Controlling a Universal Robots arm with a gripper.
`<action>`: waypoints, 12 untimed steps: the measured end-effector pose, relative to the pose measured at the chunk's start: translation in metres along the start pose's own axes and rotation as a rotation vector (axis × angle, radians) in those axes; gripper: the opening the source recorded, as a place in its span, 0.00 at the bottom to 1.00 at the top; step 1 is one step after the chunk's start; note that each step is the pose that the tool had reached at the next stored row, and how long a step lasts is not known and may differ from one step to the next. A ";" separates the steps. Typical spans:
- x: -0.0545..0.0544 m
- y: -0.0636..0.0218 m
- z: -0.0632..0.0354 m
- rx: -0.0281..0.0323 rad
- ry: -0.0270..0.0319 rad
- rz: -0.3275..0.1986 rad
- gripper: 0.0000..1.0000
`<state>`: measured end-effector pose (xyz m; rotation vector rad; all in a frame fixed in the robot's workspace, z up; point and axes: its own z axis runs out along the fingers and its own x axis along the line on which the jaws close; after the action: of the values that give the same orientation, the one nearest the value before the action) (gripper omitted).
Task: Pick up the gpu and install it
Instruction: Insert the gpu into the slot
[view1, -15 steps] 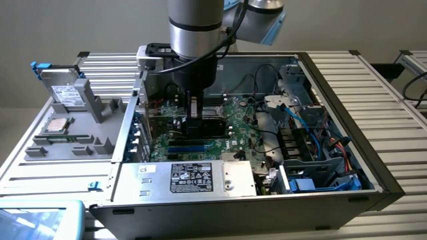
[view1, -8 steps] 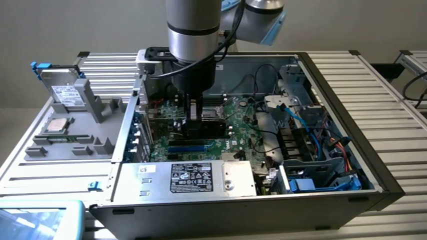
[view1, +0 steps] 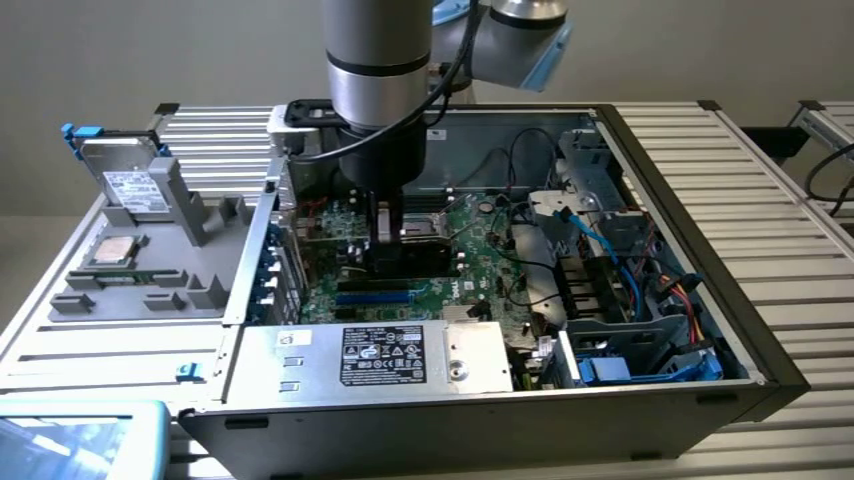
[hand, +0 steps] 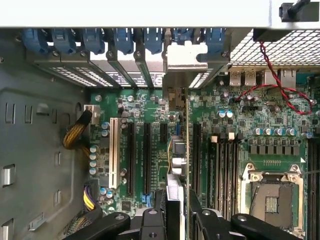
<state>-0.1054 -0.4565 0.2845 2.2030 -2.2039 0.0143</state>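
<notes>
A: Gripping anything with the end effector (hand: 176, 212)?
B: Pinching the gpu (hand: 186, 150) edge-on, silver bracket (hand: 185, 62) toward the rear slot covers (hand: 120, 70).
A: And located where?
B: Low over the green motherboard (hand: 150, 102), alongside the black expansion slots (hand: 146, 150), inside the open computer case (view1: 667, 150) on the tabletop (view1: 787, 260).

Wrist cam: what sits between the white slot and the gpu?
Two long black slots, then one short black slot beside the gpu, all empty; wrist view.
</notes>
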 end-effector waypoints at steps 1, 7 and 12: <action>0.000 0.0010 0.0009 0.0009 -0.0011 0.000 0.28; 0.000 0.0036 0.0093 0.0016 -0.0035 0.000 0.28; 0.001 0.0052 0.0112 0.0015 -0.0034 0.000 0.28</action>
<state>-0.1107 -0.4575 0.2734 2.2056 -2.2064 0.0122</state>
